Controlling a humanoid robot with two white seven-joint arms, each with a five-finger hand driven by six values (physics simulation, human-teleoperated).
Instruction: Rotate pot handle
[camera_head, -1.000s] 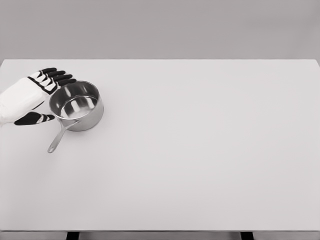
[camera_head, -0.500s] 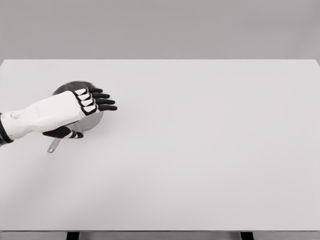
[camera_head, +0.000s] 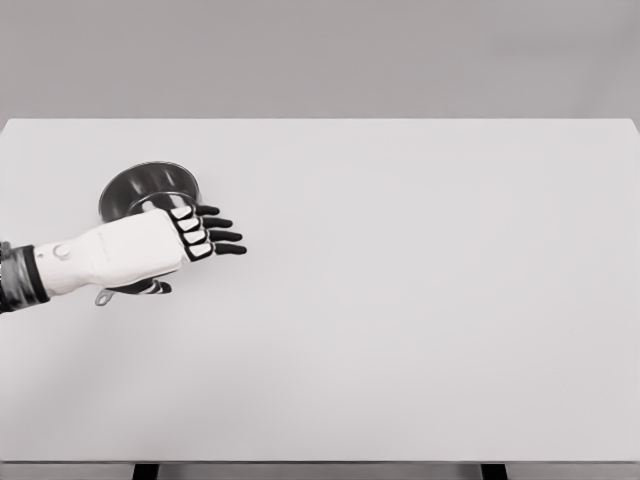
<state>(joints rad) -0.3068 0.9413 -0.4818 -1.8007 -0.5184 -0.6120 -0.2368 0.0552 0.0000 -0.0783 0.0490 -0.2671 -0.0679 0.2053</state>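
Left hand reaches in from the left edge, fingers stretched out flat and gripping nothing, pointing right. Behind and partly under it sits the pot on the table. Most of the handle is hidden; its tip peeks out below the wrist, so it runs toward the near-left.

One pot, one hand, one table.
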